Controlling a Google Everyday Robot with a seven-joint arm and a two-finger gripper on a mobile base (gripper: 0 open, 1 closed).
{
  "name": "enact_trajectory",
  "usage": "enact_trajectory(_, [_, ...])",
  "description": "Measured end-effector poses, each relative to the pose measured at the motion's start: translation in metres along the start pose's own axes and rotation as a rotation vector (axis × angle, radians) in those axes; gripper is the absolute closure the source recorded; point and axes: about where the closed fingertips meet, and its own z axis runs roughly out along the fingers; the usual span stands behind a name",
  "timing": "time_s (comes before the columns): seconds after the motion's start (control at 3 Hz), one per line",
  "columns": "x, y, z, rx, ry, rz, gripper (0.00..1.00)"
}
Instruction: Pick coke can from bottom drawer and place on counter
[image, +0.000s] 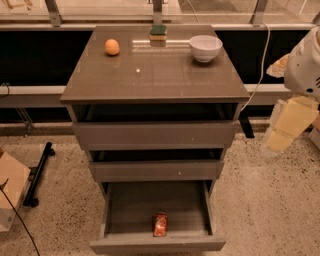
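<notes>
- Camera view: coke can sits in the pulled-out bottom drawer, near its front wall.
- Gripper hangs right of the cabinet, well apart from the can; wide open.
- Step looks like approach. Next: reach down into the drawer, grasp, lift to the counter.

Dim indoor light, small glare on the counter, jaws pale at right edge.
</notes>
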Motion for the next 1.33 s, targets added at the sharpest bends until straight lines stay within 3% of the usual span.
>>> enact_trajectory(0.33, [-0.003, 0.001, 0.035, -0.018, -0.052, 0.107, 0.0])
enact_trajectory(0.67, [-0.003, 0.001, 0.086, -0.069, -0.069, 0.222, 0.0])
enact_trajectory(1.0, [0.006, 0.007, 0.143, -0.113, 0.009, 0.339, 0.0])
enact_trajectory(1.33, [0.007, 0.008, 0.143, -0.113, 0.014, 0.38, 0.0])
